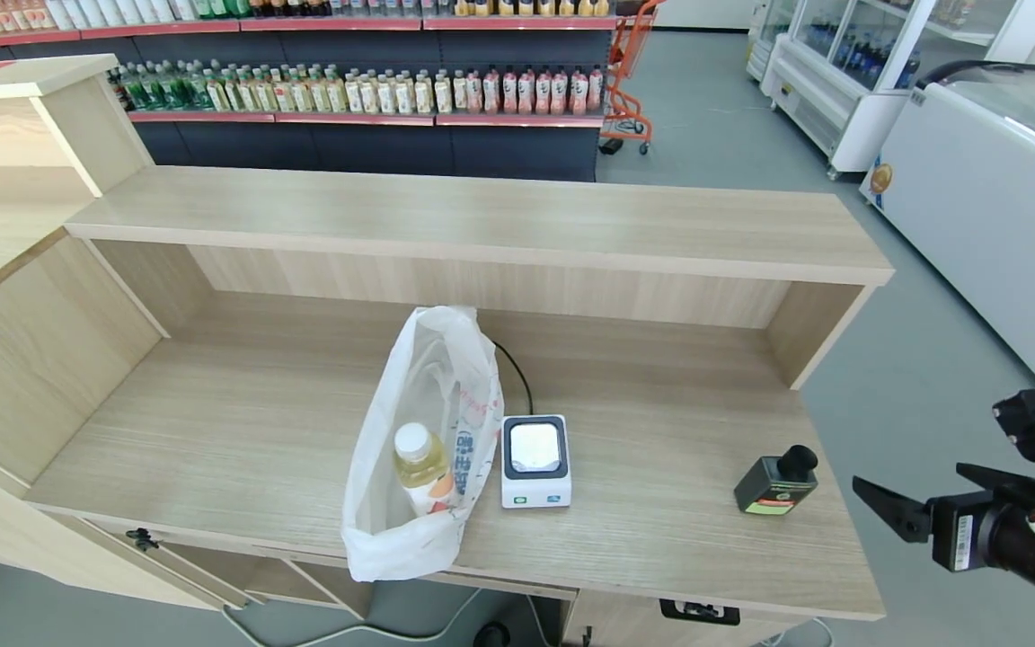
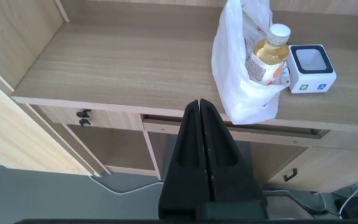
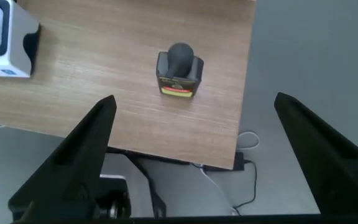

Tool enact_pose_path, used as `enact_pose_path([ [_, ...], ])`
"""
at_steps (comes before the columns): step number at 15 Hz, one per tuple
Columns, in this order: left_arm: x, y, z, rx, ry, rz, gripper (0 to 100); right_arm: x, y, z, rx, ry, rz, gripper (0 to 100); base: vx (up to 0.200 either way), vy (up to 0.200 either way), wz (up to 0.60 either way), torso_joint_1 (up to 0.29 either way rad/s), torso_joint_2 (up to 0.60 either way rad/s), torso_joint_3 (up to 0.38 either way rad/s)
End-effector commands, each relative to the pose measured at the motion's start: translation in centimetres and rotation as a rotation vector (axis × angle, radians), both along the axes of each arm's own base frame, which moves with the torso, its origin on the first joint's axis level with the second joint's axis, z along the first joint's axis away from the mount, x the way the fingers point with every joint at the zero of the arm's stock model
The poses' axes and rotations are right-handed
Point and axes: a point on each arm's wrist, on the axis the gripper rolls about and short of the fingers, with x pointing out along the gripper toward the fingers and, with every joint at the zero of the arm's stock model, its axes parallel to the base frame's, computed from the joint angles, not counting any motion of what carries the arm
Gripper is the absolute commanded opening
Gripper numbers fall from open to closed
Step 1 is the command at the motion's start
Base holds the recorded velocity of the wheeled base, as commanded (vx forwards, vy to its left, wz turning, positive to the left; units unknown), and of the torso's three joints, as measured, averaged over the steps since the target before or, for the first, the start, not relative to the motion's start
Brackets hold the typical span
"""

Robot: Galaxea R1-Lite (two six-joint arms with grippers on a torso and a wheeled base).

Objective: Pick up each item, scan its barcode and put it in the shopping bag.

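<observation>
Now, small dark bottle (image 1: 775,483) stands upright, lower right of the frame on the counter (image 1: 302,404); right pincer (image 1: 906,474) released wide nearby. Probably light, rigid, slick: take the squarish body below the cap (image 1: 798,460).

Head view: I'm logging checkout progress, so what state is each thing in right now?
shopping bag: open, standing on the counter, bottle inside.
bottle: capped, upright in the bag.
scanner: face up beside the bag, cable attached.
green jar: capped, on the counter, not bagged.
left hand: shut, empty.
right hand: open, empty.
</observation>
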Motion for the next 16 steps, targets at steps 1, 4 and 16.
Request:
enact_pose_path([
  [1,0.0,0.0,0.0,0.0,-0.001,0.0,0,-0.6,-0.2,-1.0,-0.028,0.042,-0.003,100,0.0,0.0,0.0,0.0,0.0,0.0],
  [4,0.0,0.0,0.0,0.0,-0.001,0.002,0,-0.5,-1.3,-3.3,-0.192,0.172,-0.091,100,0.0,0.0,0.0,0.0,0.0,0.0],
  [16,0.0,0.0,0.0,0.0,-0.001,0.0,0,7.2,-2.2,-8.5,-0.401,0.257,-0.177,100,0.0,0.0,0.0,0.0,0.0,0.0],
])
